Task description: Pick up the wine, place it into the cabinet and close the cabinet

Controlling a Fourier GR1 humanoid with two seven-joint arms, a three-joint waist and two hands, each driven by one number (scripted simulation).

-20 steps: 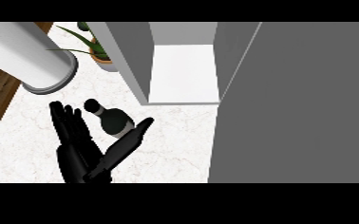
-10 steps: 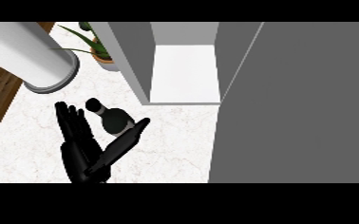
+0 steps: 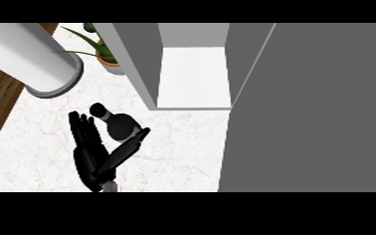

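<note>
Reaching in beside the wine (image 3: 117, 124), the left robot hand (image 3: 95, 152) has crept slightly closer over the last second — fingers straight, thumb spread on the bottle's cabinet side, nothing grasped yet. The bottle stands on the bench (image 3: 44, 139) just in front of the cabinet (image 3: 192, 77), whose door (image 3: 301, 109) hangs open. The grasp appears imminent. Count: one bottle, one cabinet, one potted plant (image 3: 99, 55) left of the cabinet, one visible hand.

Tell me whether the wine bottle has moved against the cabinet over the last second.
No. The wine bottle stands at the same spot left of the cabinet, with the hand open around it.
</note>
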